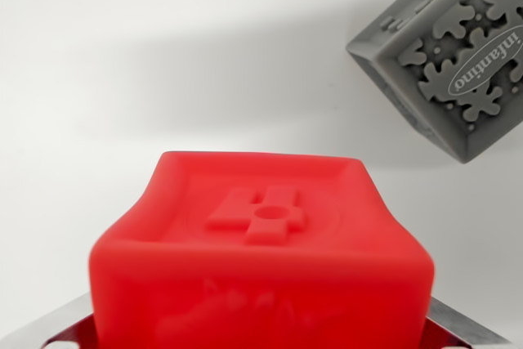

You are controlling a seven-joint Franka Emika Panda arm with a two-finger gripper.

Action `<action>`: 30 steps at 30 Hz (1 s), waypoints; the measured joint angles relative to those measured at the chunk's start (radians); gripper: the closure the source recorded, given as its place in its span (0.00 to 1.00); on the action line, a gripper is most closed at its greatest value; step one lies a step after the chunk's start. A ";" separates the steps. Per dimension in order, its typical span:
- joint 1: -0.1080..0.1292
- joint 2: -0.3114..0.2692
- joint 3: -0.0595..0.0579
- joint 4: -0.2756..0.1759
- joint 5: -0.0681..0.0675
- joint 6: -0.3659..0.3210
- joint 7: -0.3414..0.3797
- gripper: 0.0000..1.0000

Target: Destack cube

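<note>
A soft red cube (261, 251) with a raised cross and dot on its top face fills the lower middle of the wrist view. Metal fingers (57, 323) show at both bottom corners, pressed against the cube's sides, so my gripper (261, 337) is shut on it. A grey cube (458, 63) with raised leaf shapes and an oval "infantino" label sits tilted at the upper right, apart from the red one. Whether the red cube rests on the surface or hangs above it cannot be told.
The white tabletop (163, 55) spreads behind both cubes, with a soft shadow across its middle.
</note>
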 joint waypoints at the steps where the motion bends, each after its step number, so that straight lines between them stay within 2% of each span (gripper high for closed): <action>1: 0.002 0.000 0.000 -0.001 0.000 0.002 0.009 1.00; 30: 0.042 0.016 0.000 -0.029 0.001 0.045 0.261 1.00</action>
